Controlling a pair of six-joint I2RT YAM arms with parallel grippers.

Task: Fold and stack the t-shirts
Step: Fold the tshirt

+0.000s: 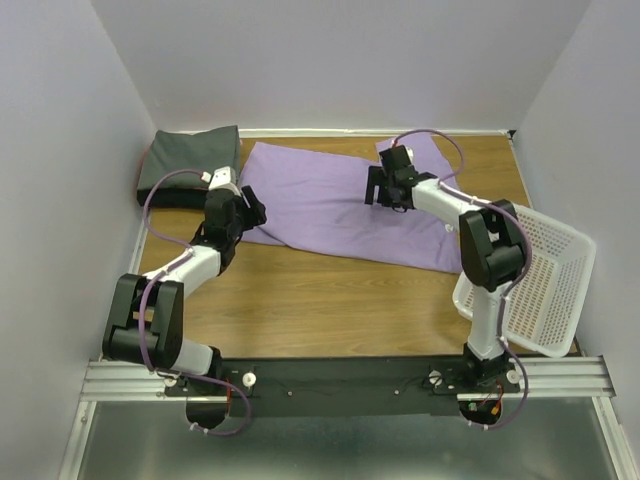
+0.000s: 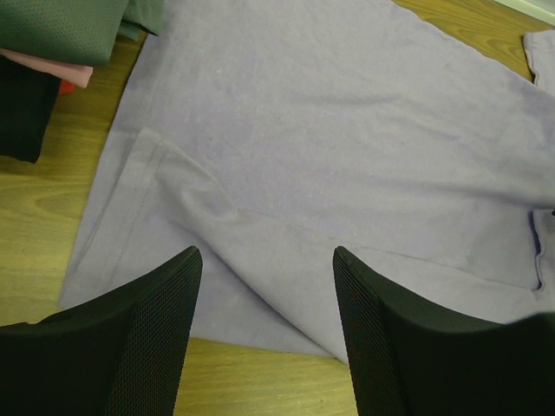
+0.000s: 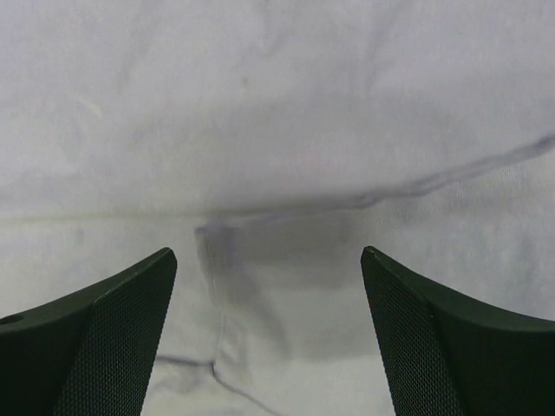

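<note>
Once past the rail (image 1: 340,372) along the near edge, just bare wood table (image 1: 330,310) for a bit. Got a white basket (image 1: 560,290) tilted at the right edge, well apart from the left side of things.

Next up, left gripper (image 1: 247,207): hanging over the near-left corner of the lavender shirt (image 1: 320,200), jaws apart, nothing between them. Can see a sleeve and hem right under the fingers in its wrist view, plus a strip of wood past the shirt's edge. Not touching the cloth, well above it.

Further back, right gripper (image 1: 385,188): spread wide, pointed down over the far-right part of the same shirt, close to the fabric, gripping nothing. Only wrinkled cloth and a seam between the fingers in its own wrist view.

Shirt itself spread mostly flat across the back half of the table, running from far left toward the right side.

Way back in the far-left corner, grey shirt (image 1: 190,160), folded, on top of a pile. Peeking out under it from the left wrist view: a pink one (image 2: 52,69) and a black thing (image 2: 22,108), too little showing to say more.
</note>
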